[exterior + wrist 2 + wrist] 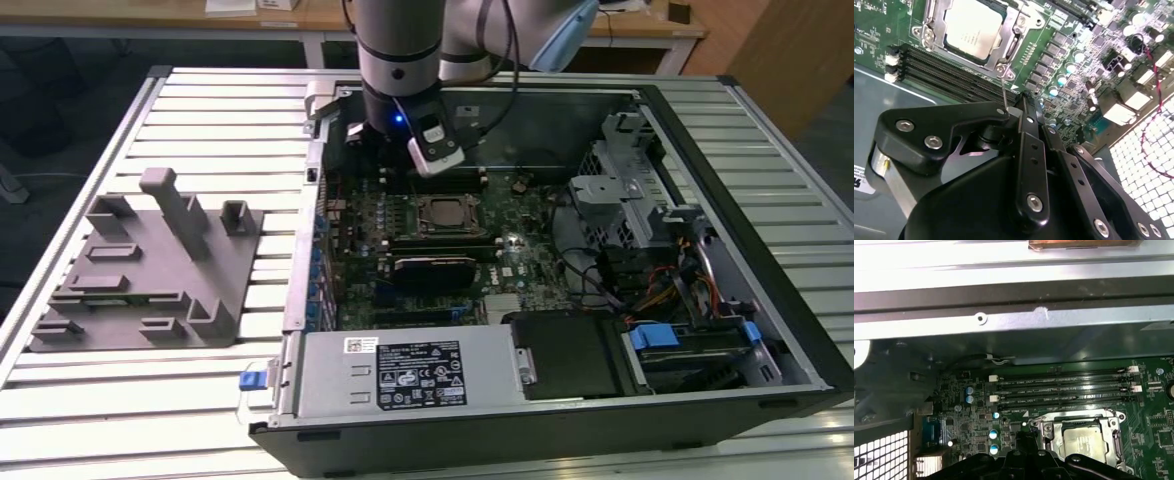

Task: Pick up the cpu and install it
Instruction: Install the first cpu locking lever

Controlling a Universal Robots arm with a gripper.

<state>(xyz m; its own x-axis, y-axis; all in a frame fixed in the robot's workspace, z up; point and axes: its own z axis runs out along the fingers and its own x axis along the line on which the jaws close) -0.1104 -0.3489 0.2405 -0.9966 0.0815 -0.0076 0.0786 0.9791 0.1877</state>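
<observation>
The cpu (442, 213) is a small pale silver square lying flat in its socket on the green motherboard (527, 225) inside the open computer case. In both wrist views its metal top (974, 27) (1081, 442) sits inside the socket's steel frame. My gripper (387, 172) hangs over the memory slots (1064, 387) just beyond the socket, apart from the cpu. Its black fingers (1029, 130) come together at the tip of the gripper (1021, 102) (1026, 437), shut with nothing between them. A thin metal rod (1003, 92) stands up beside the tip.
A big grey plastic block with upright posts (147, 265) lies on the slatted table at the exterior view's left. Inside the case are a black module (434, 268), a silver power supply (400, 375), a drive cage (627, 190) and loose cables (667, 290).
</observation>
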